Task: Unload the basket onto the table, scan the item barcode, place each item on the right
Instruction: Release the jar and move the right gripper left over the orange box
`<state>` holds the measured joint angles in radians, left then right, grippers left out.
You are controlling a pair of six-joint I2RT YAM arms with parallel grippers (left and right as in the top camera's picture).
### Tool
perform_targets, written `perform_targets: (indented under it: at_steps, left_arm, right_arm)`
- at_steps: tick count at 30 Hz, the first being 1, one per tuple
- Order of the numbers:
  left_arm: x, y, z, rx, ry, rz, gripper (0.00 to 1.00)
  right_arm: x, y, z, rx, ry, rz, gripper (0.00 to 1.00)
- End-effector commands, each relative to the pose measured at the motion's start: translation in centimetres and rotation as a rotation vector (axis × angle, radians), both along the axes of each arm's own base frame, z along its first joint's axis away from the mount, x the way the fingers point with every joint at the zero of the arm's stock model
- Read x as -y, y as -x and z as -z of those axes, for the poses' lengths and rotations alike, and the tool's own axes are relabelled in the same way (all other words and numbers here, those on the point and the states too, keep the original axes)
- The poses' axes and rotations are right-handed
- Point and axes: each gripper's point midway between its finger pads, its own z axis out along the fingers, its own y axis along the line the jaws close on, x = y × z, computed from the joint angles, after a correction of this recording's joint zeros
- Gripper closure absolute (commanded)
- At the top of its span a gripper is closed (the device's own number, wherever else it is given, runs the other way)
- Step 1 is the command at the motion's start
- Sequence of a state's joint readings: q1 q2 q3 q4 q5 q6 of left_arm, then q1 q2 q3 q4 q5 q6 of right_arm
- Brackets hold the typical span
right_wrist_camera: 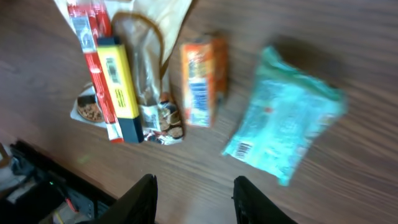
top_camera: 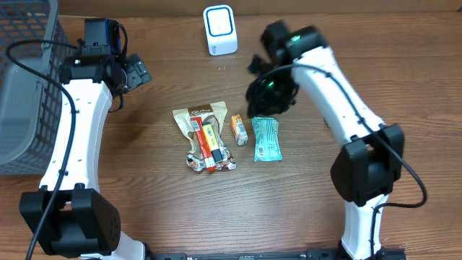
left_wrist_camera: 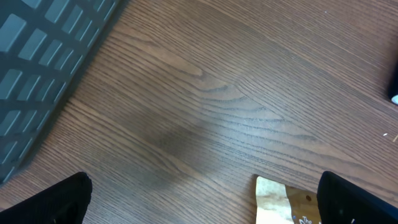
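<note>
Several snack items lie mid-table. A teal packet (top_camera: 266, 139) shows a barcode near its lower corner in the right wrist view (right_wrist_camera: 283, 127). Left of it lie a small orange box (top_camera: 239, 130) (right_wrist_camera: 200, 81) and a brown-and-white pouch (top_camera: 204, 123) with a yellow bar (top_camera: 210, 141) (right_wrist_camera: 118, 78) on top. The white scanner (top_camera: 220, 29) stands at the back. My right gripper (top_camera: 271, 94) (right_wrist_camera: 194, 193) hovers above the packet and box, blurred, jaws apart and empty. My left gripper (top_camera: 133, 72) (left_wrist_camera: 202, 199) is wide open over bare wood, with the pouch corner (left_wrist_camera: 280, 202) near its right finger.
A grey mesh basket (top_camera: 22, 94) fills the far left of the table and shows at the top left of the left wrist view (left_wrist_camera: 37, 62). Dark cables run along both arms. Bare wood lies in front of the items.
</note>
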<state>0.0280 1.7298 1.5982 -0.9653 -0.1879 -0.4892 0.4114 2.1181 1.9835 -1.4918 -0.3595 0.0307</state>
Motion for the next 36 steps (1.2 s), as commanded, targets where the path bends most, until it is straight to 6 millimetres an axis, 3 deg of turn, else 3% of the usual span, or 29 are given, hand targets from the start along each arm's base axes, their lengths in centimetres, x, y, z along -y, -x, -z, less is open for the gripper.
perform_targets:
  at_steps: [1,6,10,20,36]
  left_arm:
    - [-0.2,0.0,-0.6,0.011,-0.012,0.014,0.00]
    - [-0.2,0.0,-0.6,0.011,-0.012,0.014,0.00]
    - [-0.2,0.0,-0.6,0.011,-0.012,0.014,0.00]
    - [-0.2,0.0,-0.6,0.011,-0.012,0.014,0.00]
    - [-0.2,0.0,-0.6,0.011,-0.012,0.014,0.00]
  right_arm:
    - [-1.4,1.3,1.8,-0.023,0.025,0.009,0.59]
    - [-1.7,1.2,4.9,0.021,0.088,0.010,0.57]
    - [-1.8,0.9,5.9,0.036,0.081,0.010,0.57]
    - [-2.4,-0.1,6.3,0.079,0.057,0.011,0.58]
    - [-2.4,0.0,6.7,0.077,0.058,0.011,0.55]
